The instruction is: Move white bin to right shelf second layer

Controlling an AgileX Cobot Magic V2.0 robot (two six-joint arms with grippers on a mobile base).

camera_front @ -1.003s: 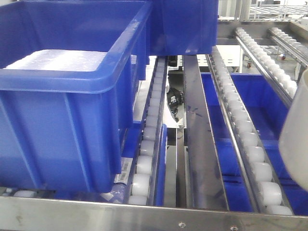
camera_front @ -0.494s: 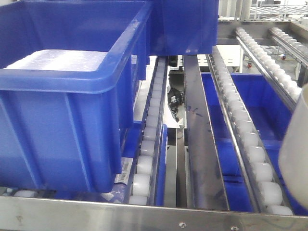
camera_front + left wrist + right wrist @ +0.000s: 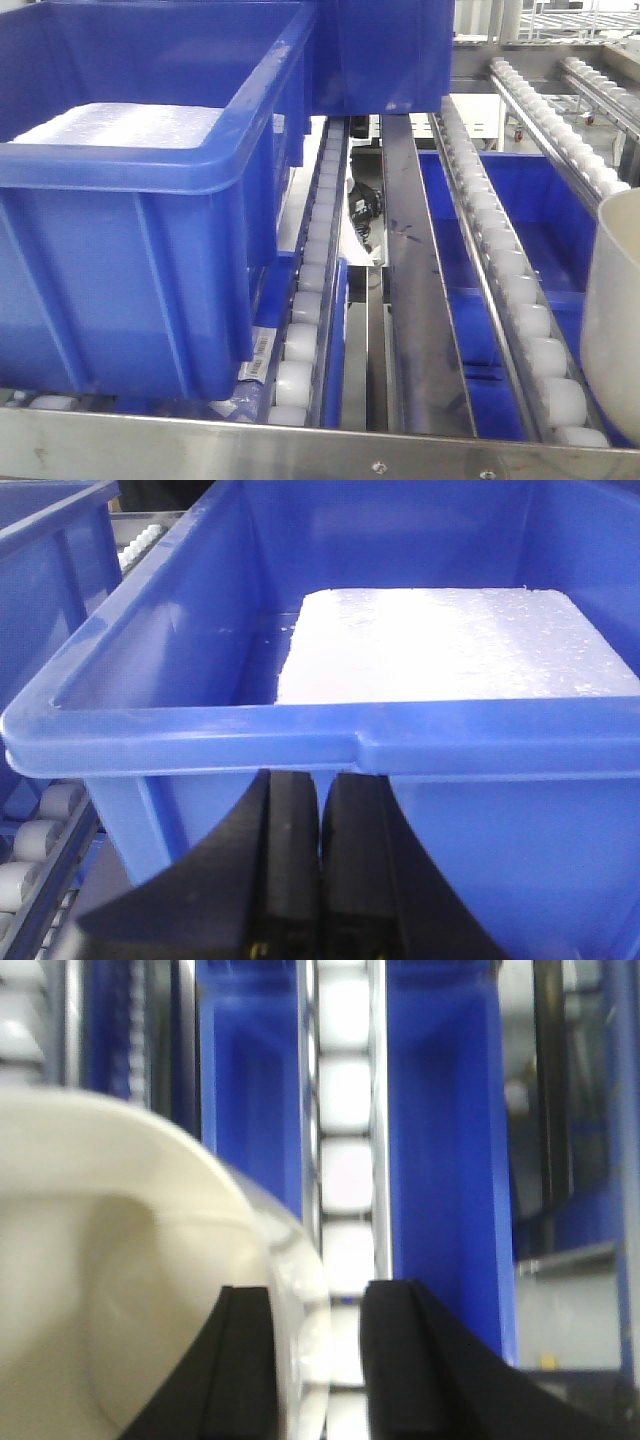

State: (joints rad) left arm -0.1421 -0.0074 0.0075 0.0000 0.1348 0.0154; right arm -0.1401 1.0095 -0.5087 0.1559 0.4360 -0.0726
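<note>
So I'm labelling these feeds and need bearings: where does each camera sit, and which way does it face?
Front view: sits at the rack's steel front bar, looks up the roller rails, past the blue crate; white bin at the right edge; no robot parts show.
Left wrist: behind the left tool, shut, facing that same crate.
Right wrist: behind the right tool, fingers either side of the bin's wall, looking along the rails.
Front and right wrist share the bin.

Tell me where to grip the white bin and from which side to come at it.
Grip the white bin by its rim wall, coming from above with one finger inside and one outside. It has no handles, and its smooth sides taper to a rounded base, so the thin open rim is the only pinchable edge. The right gripper already straddles that wall this way.
</note>
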